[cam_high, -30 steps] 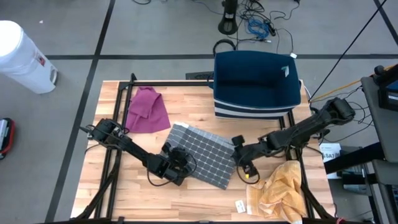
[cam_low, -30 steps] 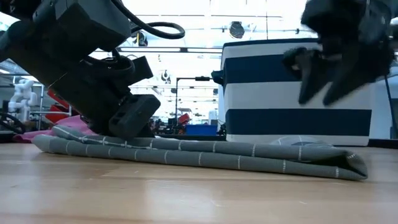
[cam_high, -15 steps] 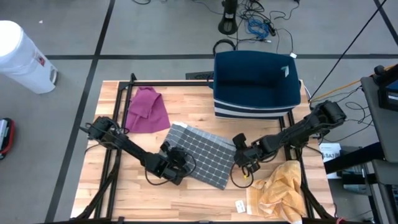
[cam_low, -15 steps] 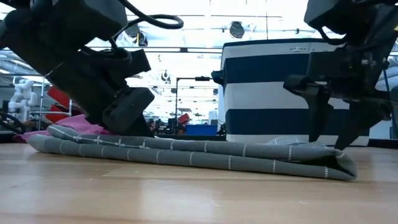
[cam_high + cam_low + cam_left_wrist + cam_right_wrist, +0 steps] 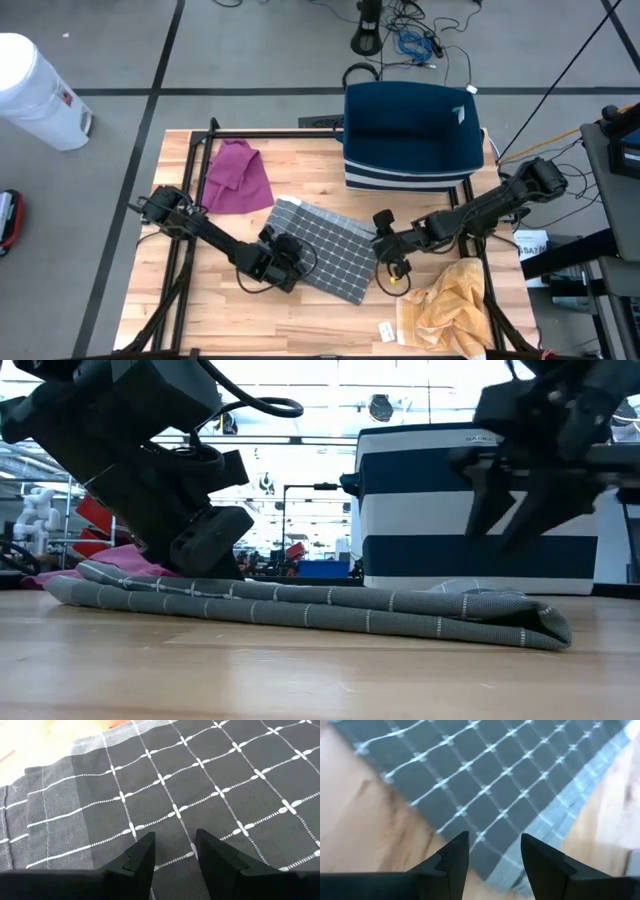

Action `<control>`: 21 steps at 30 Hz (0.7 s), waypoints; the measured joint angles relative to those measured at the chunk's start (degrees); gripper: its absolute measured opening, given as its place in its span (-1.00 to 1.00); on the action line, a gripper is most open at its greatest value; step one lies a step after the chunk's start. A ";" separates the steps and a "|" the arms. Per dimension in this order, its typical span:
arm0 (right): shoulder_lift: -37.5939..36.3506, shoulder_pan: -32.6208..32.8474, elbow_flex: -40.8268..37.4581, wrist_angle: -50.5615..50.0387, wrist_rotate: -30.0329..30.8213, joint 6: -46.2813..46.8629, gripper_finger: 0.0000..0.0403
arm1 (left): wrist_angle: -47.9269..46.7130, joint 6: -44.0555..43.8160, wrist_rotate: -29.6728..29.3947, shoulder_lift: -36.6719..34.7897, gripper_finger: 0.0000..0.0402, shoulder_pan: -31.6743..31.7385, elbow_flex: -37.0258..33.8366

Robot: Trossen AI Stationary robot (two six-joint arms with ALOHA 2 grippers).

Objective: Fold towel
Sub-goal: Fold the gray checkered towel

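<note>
Two grippers work at opposite ends of one grey checked towel [image 5: 325, 250], which lies folded flat on the wooden bench [image 5: 300, 160], near its middle and turned at a slant. Nearest the front edge of the bench, a crumpled yellow cloth [image 5: 450, 305] sits in the right-hand corner, clear of the work. Just beyond it, the left gripper [image 5: 283, 262] rests low on the towel's left end; its wrist view shows the fingers [image 5: 140, 857] parted with a narrow gap, flat against the weave with no cloth pinched between them, so it appears to be pressing or steadying the layers rather than lifting. The right gripper [image 5: 392, 250] hangs above the towel's right end, where the low view shows the rounded fold; its fingers [image 5: 452, 852] are also apart and empty, with the towel's corner and bare wood below. That placement suits taking hold of the two ends together for another fold, though no grip is made yet. Farther back on the left lies a pink cloth [image 5: 240, 178], set aside. At the far edge stands a blue and white striped basket [image 5: 412, 135], probably for finished pieces.
</note>
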 joint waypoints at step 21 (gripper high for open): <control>8.59 -7.48 -0.52 4.77 2.90 -0.25 -0.17 | -0.85 -0.22 1.23 -0.09 -0.26 -1.03 0.11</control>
